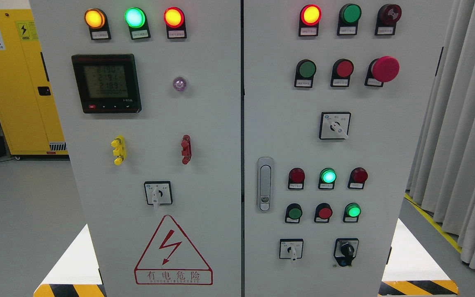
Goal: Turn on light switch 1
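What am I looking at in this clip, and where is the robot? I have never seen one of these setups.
This single picture comes from a camera on the humanoid robot's head, looking straight at a grey electrical control cabinet with two doors. Neither robot hand is in the picture, so nothing is held or touched yet.

The left door carries three lit indicator lamps, a digital meter, a rotary switch and a red electric hazard triangle. The right door has more lamps and push buttons, a large red mushroom button, a door latch and three more rotary switches. The small labels are too blurred to tell which one is switch 1. A yellow cabinet stands behind at left, curtains at right.
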You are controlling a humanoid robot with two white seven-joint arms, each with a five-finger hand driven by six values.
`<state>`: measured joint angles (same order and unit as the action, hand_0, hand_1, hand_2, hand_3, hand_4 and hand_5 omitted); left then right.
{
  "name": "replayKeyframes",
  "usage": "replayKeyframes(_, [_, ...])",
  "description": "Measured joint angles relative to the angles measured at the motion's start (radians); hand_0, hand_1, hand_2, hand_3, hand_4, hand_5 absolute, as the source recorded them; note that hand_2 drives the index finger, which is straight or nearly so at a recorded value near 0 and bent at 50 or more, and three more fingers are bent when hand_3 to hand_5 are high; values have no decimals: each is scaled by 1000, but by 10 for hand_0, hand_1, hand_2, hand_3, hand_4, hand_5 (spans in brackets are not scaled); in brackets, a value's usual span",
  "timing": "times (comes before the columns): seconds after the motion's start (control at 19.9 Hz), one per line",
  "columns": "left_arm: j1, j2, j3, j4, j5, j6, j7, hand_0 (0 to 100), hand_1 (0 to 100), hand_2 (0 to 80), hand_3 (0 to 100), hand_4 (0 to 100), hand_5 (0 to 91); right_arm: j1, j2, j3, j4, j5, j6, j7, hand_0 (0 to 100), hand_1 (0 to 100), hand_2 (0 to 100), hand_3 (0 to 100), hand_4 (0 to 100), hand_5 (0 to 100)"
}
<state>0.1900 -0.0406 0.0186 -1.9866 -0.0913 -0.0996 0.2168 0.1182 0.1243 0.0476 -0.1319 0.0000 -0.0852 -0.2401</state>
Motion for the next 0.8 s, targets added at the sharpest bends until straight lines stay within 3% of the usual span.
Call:
replayKeyframes(0.45, [-113, -27, -32, -50, -63, 167, 65, 149, 641, 561, 850, 918, 896, 0, 0, 0, 0, 0, 0, 0, 0, 500, 40, 0, 0, 0])
replayKeyframes(0.8, [-195, -43, -49, -68, -90, 314, 72, 135, 647, 561, 859, 925, 898, 0, 0, 0, 0, 0, 0, 0, 0, 500, 40, 0, 0, 0])
